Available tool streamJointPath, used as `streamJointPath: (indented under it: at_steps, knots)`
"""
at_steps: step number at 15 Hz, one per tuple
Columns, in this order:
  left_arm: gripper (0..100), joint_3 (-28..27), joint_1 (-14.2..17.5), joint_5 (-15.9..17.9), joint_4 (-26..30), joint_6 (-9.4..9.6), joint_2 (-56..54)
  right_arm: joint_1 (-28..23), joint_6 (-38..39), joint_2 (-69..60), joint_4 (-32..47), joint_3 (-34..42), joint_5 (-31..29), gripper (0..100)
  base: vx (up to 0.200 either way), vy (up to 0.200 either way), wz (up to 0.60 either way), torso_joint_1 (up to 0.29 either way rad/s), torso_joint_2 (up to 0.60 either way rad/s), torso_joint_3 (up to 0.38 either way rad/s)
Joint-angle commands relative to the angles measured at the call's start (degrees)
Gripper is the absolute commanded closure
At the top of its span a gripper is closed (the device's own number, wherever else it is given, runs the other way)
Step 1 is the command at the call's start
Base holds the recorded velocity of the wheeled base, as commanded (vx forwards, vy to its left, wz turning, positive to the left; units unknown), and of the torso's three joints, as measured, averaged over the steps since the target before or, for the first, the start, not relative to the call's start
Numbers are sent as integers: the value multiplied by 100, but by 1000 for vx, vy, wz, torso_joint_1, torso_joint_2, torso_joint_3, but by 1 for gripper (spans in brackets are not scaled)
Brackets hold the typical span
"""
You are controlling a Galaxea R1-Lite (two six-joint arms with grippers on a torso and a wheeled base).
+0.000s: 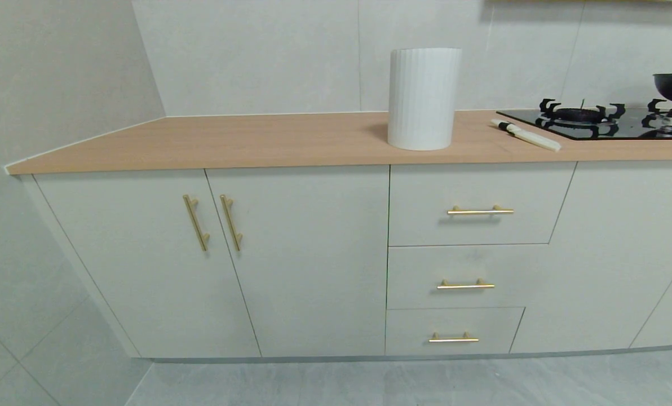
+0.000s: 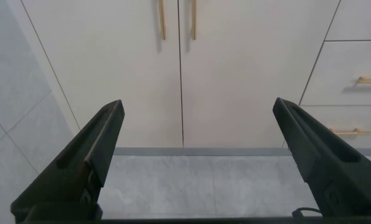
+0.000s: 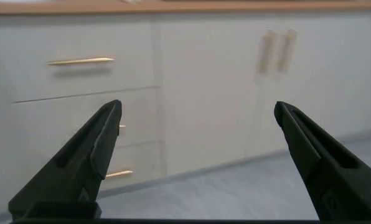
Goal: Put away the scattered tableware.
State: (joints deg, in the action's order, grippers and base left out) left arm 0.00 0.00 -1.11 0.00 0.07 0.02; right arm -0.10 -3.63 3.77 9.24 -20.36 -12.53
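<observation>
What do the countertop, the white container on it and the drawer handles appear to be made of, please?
Countertop: wood or wood-look laminate, matte; light brown with faint grain.
Container: probably ceramic or plastic, matte white, fine vertical ribs.
Drawer handles: likely metal, gold-coloured, with bright highlights along the bars.

- My left gripper (image 2: 197, 106): two matte black fingers (image 2: 92, 155), flat-faced, tapering to narrow tips.
- My right gripper (image 3: 197, 107): a matching black, wedge-shaped pair.

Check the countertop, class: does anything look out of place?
Yes: a knife lies loose and slanted on the countertop, between the white container and the hob, near the front edge. Nothing looks spilled or damaged.
</observation>
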Motion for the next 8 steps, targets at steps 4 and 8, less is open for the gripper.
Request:
streamJointPath:
  at_steps: [4,8]
  knots:
    - [0,0,0,-3,0,1,-2,10,196,-377,-572,1438,849,0,0,0,0,0,0,0]
    - [0,0,0,-3,0,1,-2,10,267,-377,-1197,2036,1165,0,0,0,0,0,0,0]
